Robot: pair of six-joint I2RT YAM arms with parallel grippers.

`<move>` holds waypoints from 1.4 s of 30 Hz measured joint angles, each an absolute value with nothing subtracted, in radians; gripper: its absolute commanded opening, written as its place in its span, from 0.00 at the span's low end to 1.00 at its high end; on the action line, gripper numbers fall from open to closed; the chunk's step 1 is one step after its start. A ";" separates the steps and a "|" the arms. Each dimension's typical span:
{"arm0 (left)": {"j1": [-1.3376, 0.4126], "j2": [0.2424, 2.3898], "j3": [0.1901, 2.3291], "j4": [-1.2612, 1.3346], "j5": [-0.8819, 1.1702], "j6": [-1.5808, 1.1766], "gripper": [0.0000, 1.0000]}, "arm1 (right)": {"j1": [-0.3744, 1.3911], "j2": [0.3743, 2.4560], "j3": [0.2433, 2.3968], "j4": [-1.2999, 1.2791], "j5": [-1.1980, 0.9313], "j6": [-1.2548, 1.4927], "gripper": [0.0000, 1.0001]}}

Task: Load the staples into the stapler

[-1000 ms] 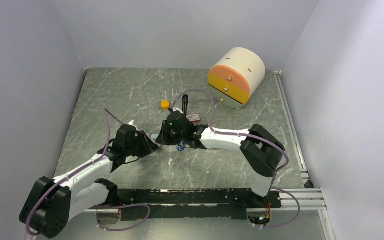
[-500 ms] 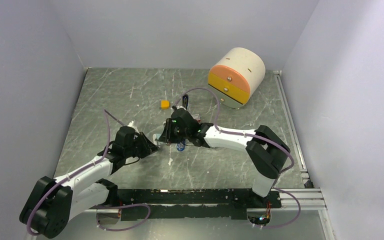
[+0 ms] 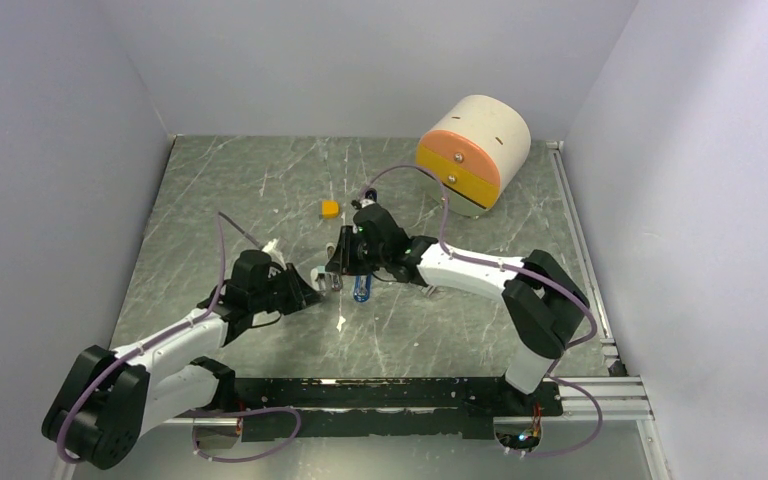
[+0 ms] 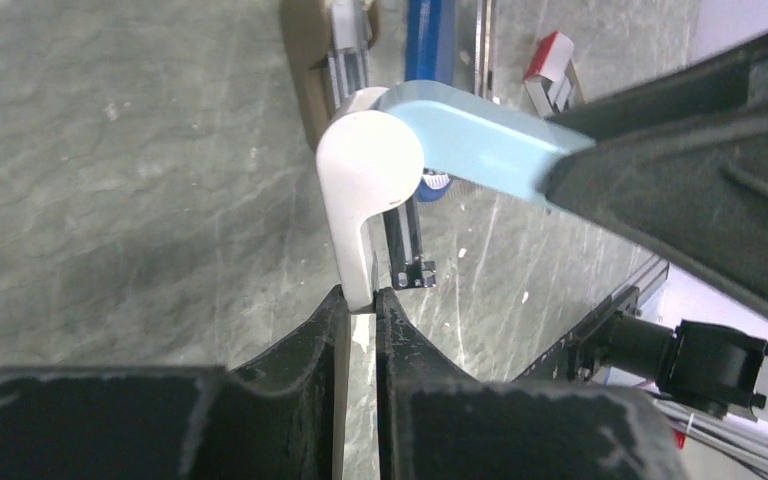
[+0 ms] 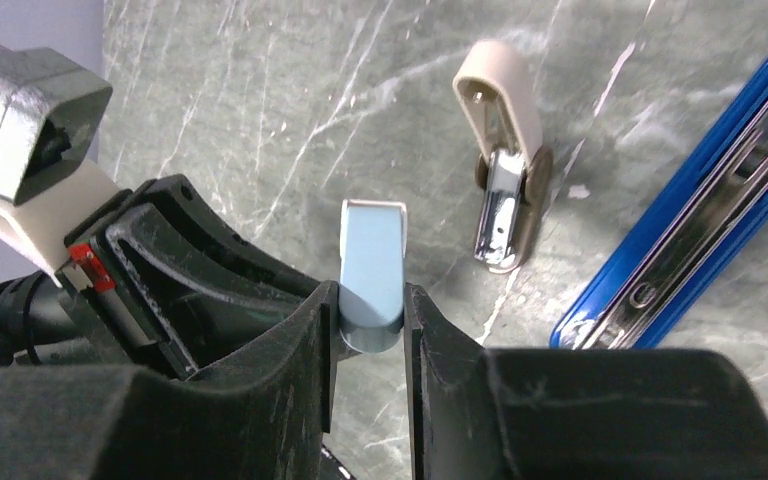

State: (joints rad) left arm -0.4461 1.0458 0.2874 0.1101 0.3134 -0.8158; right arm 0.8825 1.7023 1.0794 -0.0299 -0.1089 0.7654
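Left wrist, stapler, long axis up-down

Long dark-blue metal stapler runs off the right-wrist view's right edge; pale-blue flat bar has its near end hidden between the fingers of the right claw.

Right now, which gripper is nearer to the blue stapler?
Right. The right gripper is just beside the blue stapler; the left gripper is farther, beyond the pale stapler both hold.
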 measured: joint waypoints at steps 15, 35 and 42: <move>-0.448 1.029 0.331 0.099 0.428 -0.707 0.10 | 0.792 1.708 1.138 0.013 -0.181 0.684 0.51; -0.449 1.024 0.332 0.105 0.395 -0.832 0.10 | 0.878 1.727 1.066 0.063 -0.183 0.748 0.44; -0.449 1.013 0.332 0.098 0.371 -0.830 0.21 | 0.884 1.749 1.074 0.058 -0.160 0.778 0.26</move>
